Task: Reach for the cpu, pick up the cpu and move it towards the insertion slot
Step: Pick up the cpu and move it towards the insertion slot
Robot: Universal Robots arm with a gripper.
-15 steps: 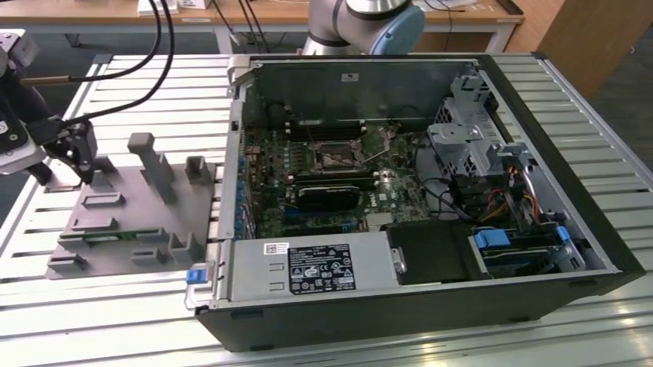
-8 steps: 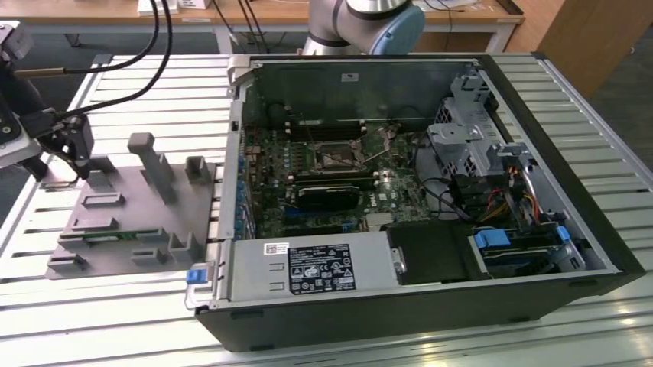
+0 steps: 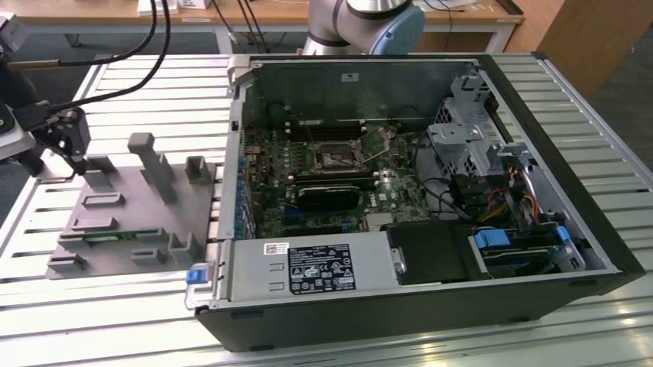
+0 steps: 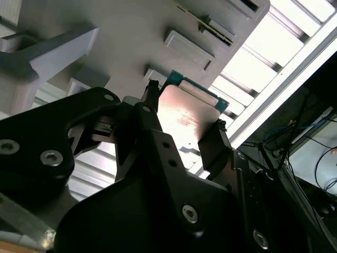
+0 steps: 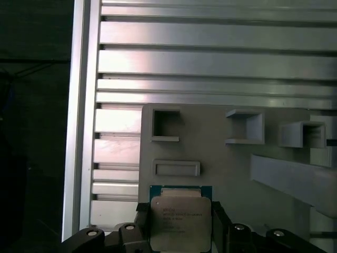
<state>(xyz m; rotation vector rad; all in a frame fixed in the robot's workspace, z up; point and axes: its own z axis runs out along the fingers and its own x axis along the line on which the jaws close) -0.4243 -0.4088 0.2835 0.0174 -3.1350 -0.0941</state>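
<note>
In both wrist views the cpu (image 5: 180,219) (image 4: 188,110) is a silvery square chip with a green rim, clamped between the black fingers of my gripper (image 5: 180,227) (image 4: 184,124). It hangs well above the edge of the grey fixture plate (image 5: 221,168), near a shallow rectangular pocket (image 5: 176,168). In the exterior view my gripper (image 3: 69,149) is at the far left, over the plate's far corner (image 3: 76,164). The insertion slot (image 3: 335,158) is the square metal-framed socket on the motherboard inside the open computer case, well off to the exterior view's right of my gripper.
The grey plate (image 3: 122,218) carries upright posts (image 3: 153,164) and a green memory stick (image 3: 112,235). The open case (image 3: 531,191) holds a black block (image 3: 326,195), a power supply (image 3: 306,269) and drive cages. Cables (image 3: 122,76) trail to my wrist. The slatted metal table's edge (image 5: 79,132) is close.
</note>
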